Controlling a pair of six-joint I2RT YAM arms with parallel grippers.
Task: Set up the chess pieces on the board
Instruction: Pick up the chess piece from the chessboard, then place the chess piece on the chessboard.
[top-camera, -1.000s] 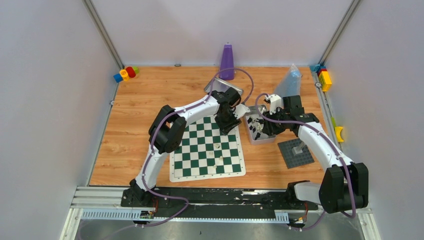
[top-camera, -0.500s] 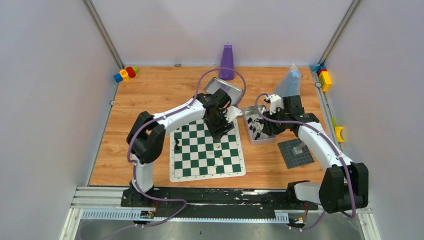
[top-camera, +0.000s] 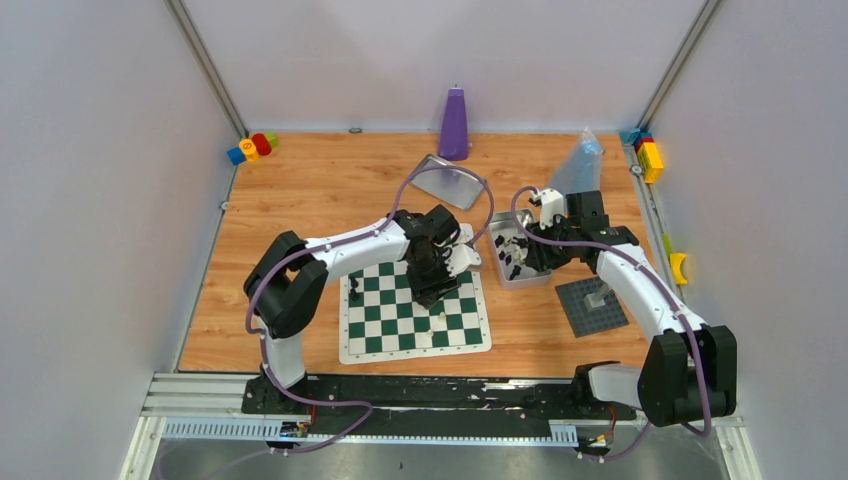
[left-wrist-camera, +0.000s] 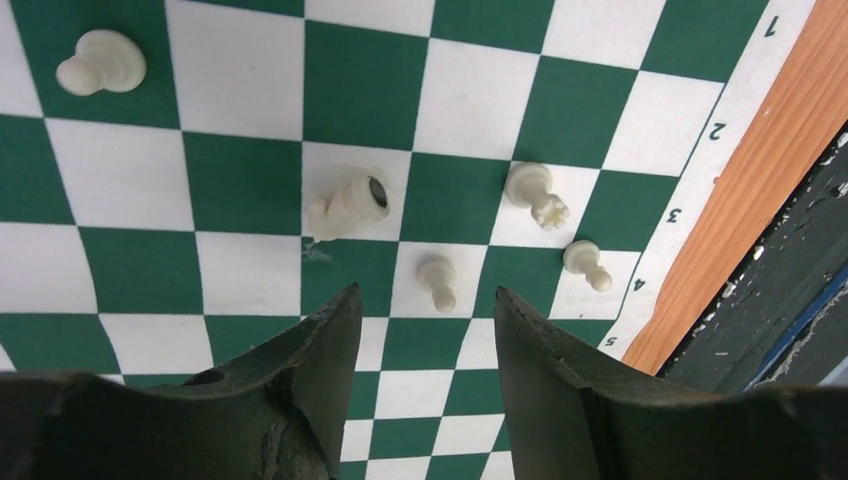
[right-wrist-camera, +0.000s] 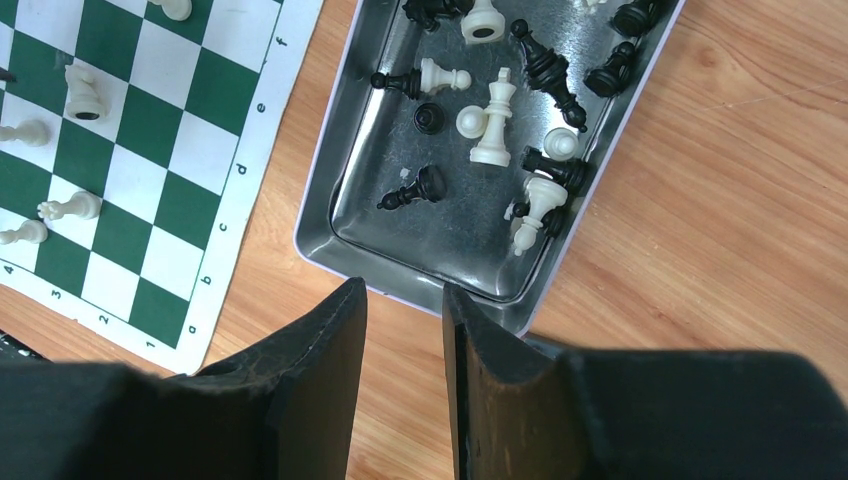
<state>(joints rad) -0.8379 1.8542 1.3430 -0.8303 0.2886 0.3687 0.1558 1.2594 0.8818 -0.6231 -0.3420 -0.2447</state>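
- Left gripper (left-wrist-camera: 428, 308) – jaws apart, empty – hangs over the board (left-wrist-camera: 240, 70); a cream pawn (left-wrist-camera: 437, 282) sits on the board just ahead of the gap.
- Toppled piece (left-wrist-camera: 350, 203) beside it lies crosswise.
- Right gripper (right-wrist-camera: 405, 295), narrow and empty, hovers off the board's right edge – farther away.

The black two-finger gripper (left-wrist-camera: 428, 305) hangs empty, jaws apart, over the green-and-white checked board (left-wrist-camera: 240, 170). Five cream-white plastic chess pieces (left-wrist-camera: 437, 282) dot it. One toppled piece (left-wrist-camera: 350, 205) lies on its side.
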